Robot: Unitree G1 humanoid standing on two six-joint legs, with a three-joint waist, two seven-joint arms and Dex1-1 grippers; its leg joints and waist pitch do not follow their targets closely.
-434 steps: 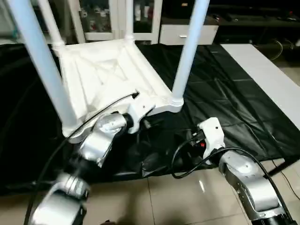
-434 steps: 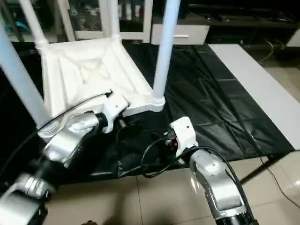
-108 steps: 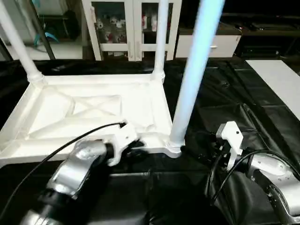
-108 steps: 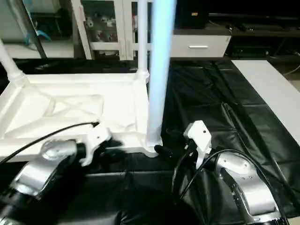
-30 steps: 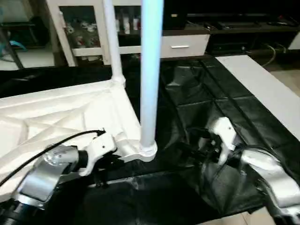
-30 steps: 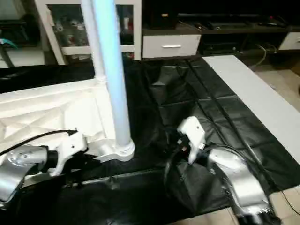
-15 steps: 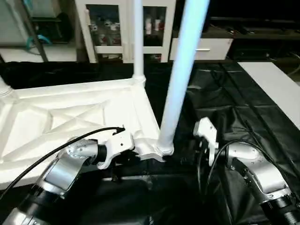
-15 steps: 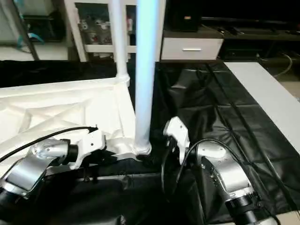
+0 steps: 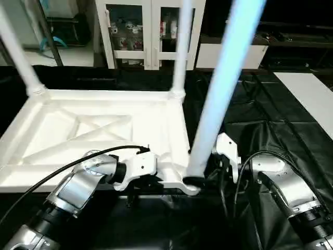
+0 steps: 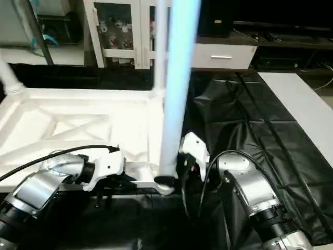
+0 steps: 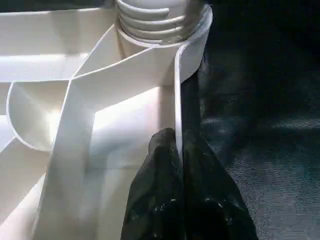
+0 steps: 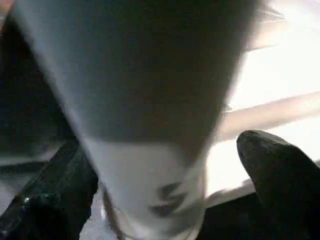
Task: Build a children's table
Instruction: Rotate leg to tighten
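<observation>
I see the tabletop (image 9: 104,130) lying upside down on the black sheet (image 9: 270,120), my left gripper (image 11: 179,165) pinching its near rim beside the corner socket. My right gripper (image 12: 165,200) is spread wide around the base of the near leg (image 9: 218,99), which stands in that socket.

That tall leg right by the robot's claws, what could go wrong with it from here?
The right claw stands open around the near leg, not gripping it. If the leg isn't fully screwed into its socket, it might wobble or tilt. The left claw pinches only the tabletop's thin rim, so it could slip and let the tabletop shift.
</observation>
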